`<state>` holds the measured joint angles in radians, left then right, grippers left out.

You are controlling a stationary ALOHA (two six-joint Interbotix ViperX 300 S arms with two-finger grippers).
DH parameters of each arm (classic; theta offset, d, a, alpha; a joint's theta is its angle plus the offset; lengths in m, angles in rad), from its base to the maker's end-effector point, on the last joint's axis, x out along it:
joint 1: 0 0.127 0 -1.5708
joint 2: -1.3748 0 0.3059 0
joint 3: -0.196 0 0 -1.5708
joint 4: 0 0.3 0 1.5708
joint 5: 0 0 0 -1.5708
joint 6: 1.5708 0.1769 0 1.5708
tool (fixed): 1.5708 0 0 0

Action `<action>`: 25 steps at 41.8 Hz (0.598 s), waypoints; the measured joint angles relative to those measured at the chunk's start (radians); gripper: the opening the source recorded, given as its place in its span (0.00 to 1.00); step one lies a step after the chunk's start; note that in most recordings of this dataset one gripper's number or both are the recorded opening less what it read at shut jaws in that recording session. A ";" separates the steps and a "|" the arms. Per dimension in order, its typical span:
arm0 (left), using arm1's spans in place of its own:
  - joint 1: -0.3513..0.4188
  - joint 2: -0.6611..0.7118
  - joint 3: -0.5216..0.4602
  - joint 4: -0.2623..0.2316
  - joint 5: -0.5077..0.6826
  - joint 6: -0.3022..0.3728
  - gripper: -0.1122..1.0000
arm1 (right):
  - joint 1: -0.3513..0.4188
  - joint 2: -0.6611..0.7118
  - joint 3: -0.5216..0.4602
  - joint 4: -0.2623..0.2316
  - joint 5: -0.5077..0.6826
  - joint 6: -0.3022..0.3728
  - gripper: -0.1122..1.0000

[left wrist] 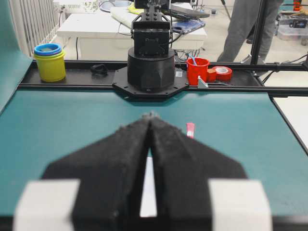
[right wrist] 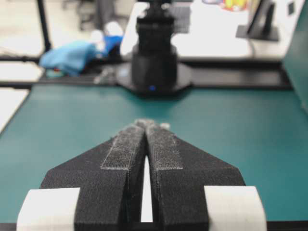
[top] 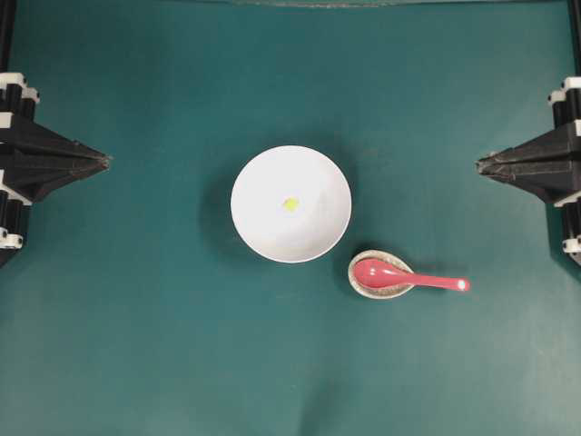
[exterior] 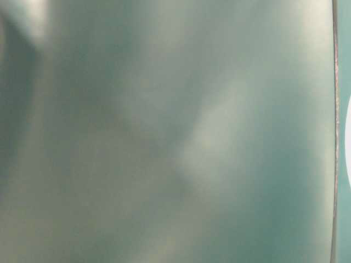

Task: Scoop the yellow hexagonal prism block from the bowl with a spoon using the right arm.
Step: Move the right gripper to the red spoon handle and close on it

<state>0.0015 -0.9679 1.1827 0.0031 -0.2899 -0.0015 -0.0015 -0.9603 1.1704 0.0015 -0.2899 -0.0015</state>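
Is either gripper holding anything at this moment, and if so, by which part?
Nothing is held. The left gripper and right gripper are shut and empty at the table's sides. The spoon rests untouched in the small speckled dish.

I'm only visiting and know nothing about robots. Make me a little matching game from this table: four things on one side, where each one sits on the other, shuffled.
Things
1. yellow hexagonal prism block
2. spoon
3. bowl
4. right gripper

Places
A. scoop resting in the small speckled dish
B. mid-table, left of the spoon
C. right edge, jaws shut
D. inside the bowl

Pairs: 1-D, 2-A, 3-B, 4-C
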 measured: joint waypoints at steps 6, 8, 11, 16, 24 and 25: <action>0.002 -0.002 0.000 0.002 -0.003 -0.009 0.10 | -0.002 0.002 0.000 0.006 0.000 0.009 0.10; 0.002 -0.002 0.000 0.005 -0.003 -0.009 0.10 | -0.003 0.002 0.000 0.008 0.000 0.009 0.10; 0.002 -0.002 0.000 0.005 -0.003 -0.009 0.10 | -0.003 0.003 0.000 0.008 0.000 0.009 0.10; 0.000 -0.002 0.000 0.005 -0.003 -0.009 0.10 | 0.002 0.005 0.000 0.009 0.002 0.009 0.11; 0.000 0.000 0.000 0.006 -0.003 -0.009 0.10 | 0.028 0.021 0.002 0.008 0.002 0.009 0.50; 0.000 0.000 0.000 0.006 -0.003 -0.008 0.10 | 0.028 0.026 0.003 0.009 0.002 0.008 0.54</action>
<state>0.0015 -0.9679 1.1827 0.0092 -0.2930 -0.0092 0.0261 -0.9342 1.1735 0.0107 -0.2884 0.0061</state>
